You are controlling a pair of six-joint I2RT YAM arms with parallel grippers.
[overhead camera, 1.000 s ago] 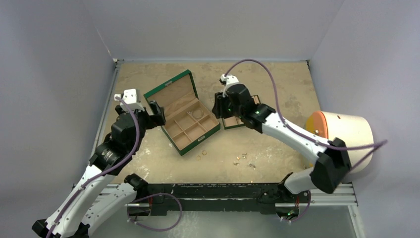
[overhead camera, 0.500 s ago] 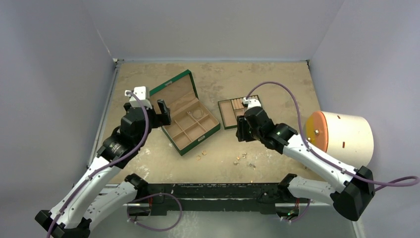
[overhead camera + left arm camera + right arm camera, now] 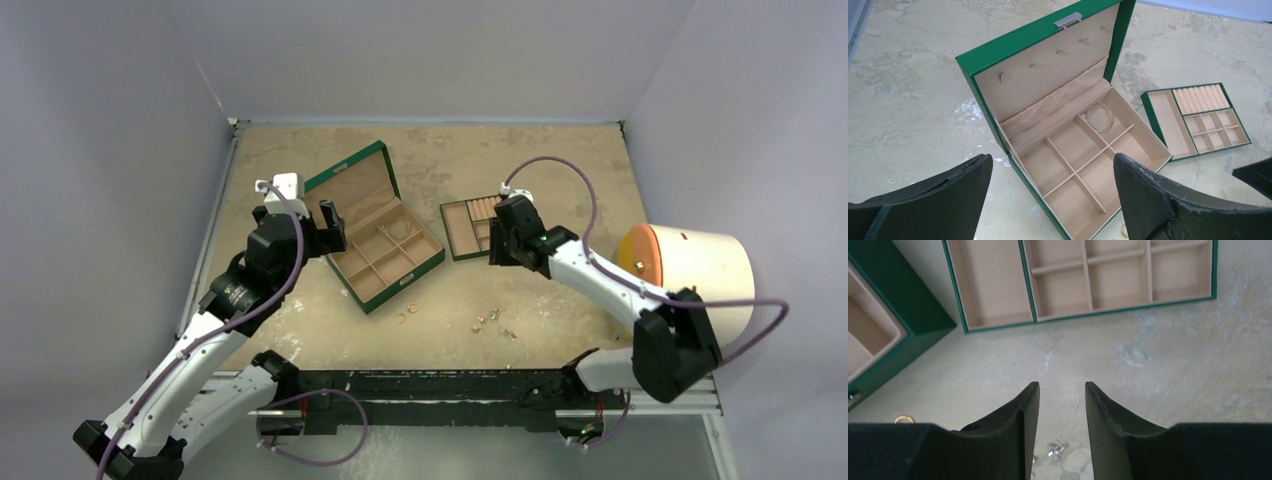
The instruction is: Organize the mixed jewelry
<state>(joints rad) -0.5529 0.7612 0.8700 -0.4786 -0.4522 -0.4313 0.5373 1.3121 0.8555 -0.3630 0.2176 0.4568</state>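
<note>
Sandy tabletop (image 3: 560,160), mixed jewelry (image 3: 492,320) loose near its front edge.
Left gripper (image 3: 1052,167) gapes wide beside green box (image 3: 385,250); right gripper (image 3: 1062,390) narrowly parted, empty.

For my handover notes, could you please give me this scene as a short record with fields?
green box: open, lid raised
wire hoop: in a box compartment by the lid
tray: beside the box, no jewelry seen in it
loose jewelry: gold and silver pieces on the table
left hand: open wide, empty, facing the box
right hand: open, empty, near the tray
</note>
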